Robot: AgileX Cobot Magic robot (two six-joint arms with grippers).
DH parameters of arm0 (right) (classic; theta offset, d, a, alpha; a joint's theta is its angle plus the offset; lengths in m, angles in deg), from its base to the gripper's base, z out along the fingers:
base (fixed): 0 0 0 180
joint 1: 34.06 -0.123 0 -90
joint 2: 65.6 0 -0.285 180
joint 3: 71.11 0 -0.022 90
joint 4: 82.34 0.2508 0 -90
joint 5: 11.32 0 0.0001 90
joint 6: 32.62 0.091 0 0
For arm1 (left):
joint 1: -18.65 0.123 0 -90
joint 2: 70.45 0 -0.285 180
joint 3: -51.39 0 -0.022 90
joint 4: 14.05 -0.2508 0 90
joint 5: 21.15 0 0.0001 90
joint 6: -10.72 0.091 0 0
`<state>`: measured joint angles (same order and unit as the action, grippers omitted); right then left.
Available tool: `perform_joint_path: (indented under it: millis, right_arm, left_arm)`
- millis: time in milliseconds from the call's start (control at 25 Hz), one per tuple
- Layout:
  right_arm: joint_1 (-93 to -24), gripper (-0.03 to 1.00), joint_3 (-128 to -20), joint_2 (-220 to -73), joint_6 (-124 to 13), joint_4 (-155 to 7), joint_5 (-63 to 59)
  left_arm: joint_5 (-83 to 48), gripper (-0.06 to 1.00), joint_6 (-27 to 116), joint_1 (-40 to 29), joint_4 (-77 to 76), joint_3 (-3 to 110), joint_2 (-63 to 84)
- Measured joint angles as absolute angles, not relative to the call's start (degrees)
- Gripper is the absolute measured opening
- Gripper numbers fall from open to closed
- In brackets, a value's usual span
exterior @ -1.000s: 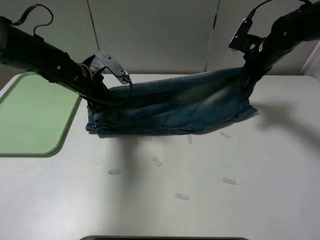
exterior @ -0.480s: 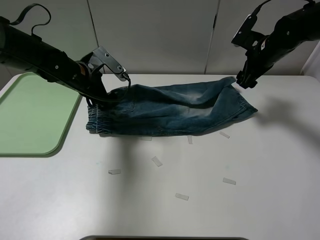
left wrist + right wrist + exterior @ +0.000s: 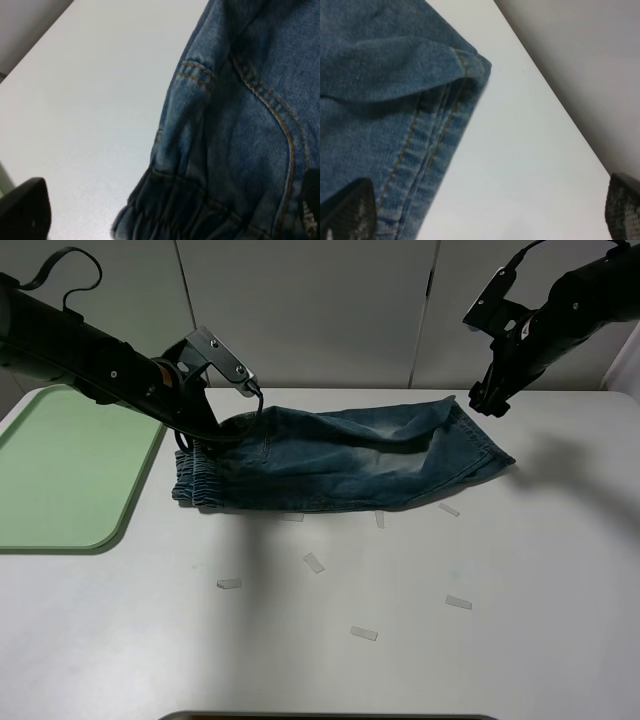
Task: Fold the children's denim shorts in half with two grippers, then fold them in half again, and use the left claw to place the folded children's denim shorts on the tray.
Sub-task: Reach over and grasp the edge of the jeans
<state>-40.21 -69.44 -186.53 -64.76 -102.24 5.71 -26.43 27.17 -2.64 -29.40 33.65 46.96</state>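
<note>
I have the children's denim shorts (image 3: pixel 340 460) lying flat on the table (image 3: pixel 420 580), long axis side to side, with my left gripper (image 3: pixel 218 430) spread low over the waistband end beside the tray (image 3: pixel 60 470) and my right gripper (image 3: pixel 485 405), also spread, hovering just above the far hem corner.

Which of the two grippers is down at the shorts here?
The left gripper, low at the gathered waistband end of the shorts. The right gripper hangs raised, clear of the hem corner at the opposite end. Both stand open.
</note>
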Motion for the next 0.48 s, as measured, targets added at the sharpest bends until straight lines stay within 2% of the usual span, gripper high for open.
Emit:
perform_joint_path:
  millis: [320, 480]
  right_arm:
    - [-40.26, 0.69, -69.44, -186.53, -64.63, -99.73, 5.84]
    - [-40.26, 0.69, -69.44, -186.53, -64.42, -98.29, 6.68]
  left_arm:
    - [-23.10, 0.99, 27.17, -2.64, -29.40, 33.65, 45.03]
    - [-14.57, 0.99, 25.83, -2.64, -29.40, 33.65, 39.86]
